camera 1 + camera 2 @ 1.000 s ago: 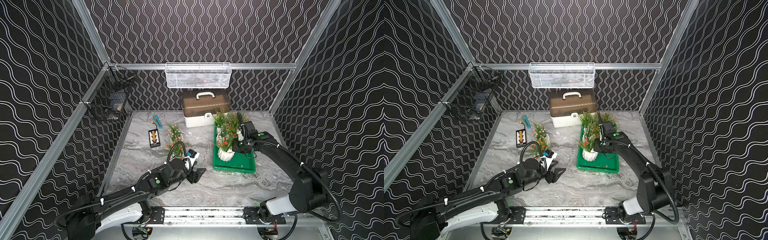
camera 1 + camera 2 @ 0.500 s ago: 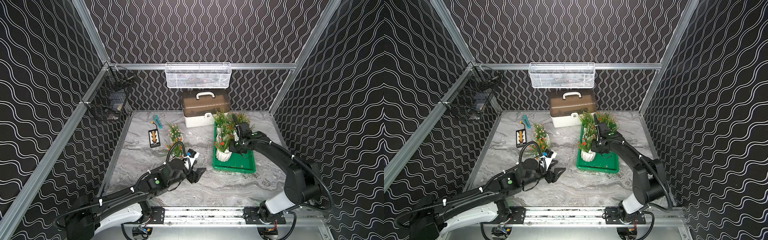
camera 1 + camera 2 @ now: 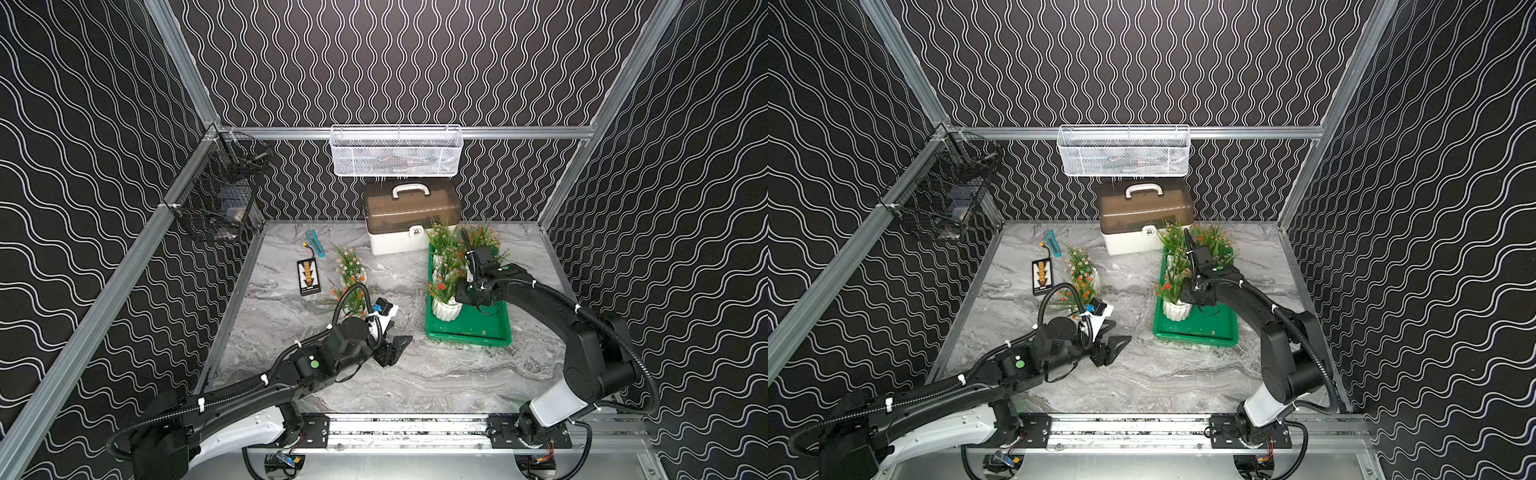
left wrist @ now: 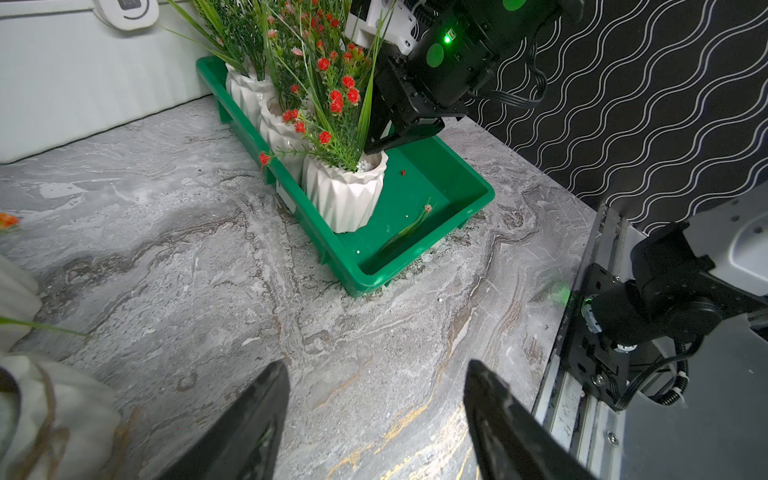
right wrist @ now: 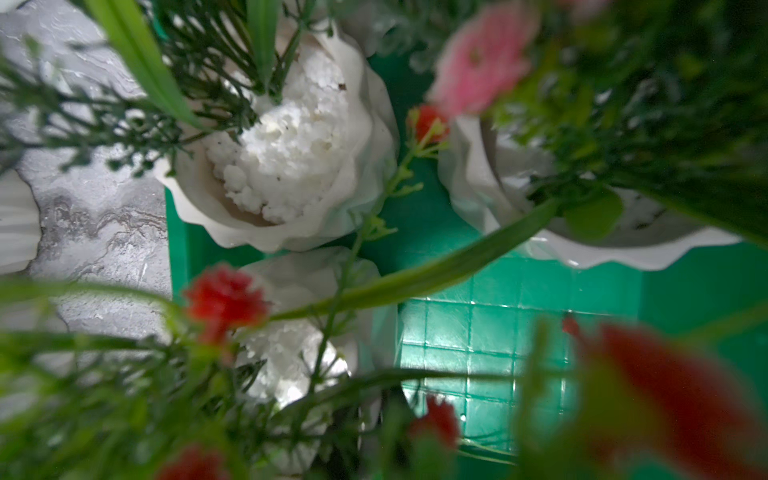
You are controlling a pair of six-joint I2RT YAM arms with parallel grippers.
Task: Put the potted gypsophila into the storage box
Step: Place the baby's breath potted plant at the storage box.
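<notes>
**Fourth plant seated in the box: release it cleanly**

In both top views the box (image 3: 469, 330) lies right of centre on the table (image 3: 291, 332), its long side running up the frame. Four plants stand in it: three in a row along its left wall and one near its upper right corner. The front plant (image 4: 345, 195) is the lowest of that row in the frame. It looks upright, with its pot flat on the green floor and just beside the pot behind it. The right gripper (image 4: 376, 145) reaches into its foliage, and the jaws are pinched together on the stems just above the pot's rim.

The left gripper (image 4: 376, 370) hovers well above bare table at lower centre, jaws wide and holding nothing. Two plants are not yet boxed. Left of centre stand an upper plant (image 3: 350, 268) and, just below it and partly hidden, a lower plant (image 3: 352, 296).

The step in hand appears to be letting go of the front plant.
- **Check the seat:** confirm the pot's base is fully down before opening, since a tall plant on a narrow pot would likely tip if dropped.
- **Open gently:** open only far enough to free the stems, so the fingers do not sweep the neighbouring plant.
- **Withdraw upward:** rise straight up along the stems, not sideways. Thin stems can snag a finger and drag the pot over the low wall.
- **Room for the rest:** the box's lower right floor is bare and can take the last two.
</notes>
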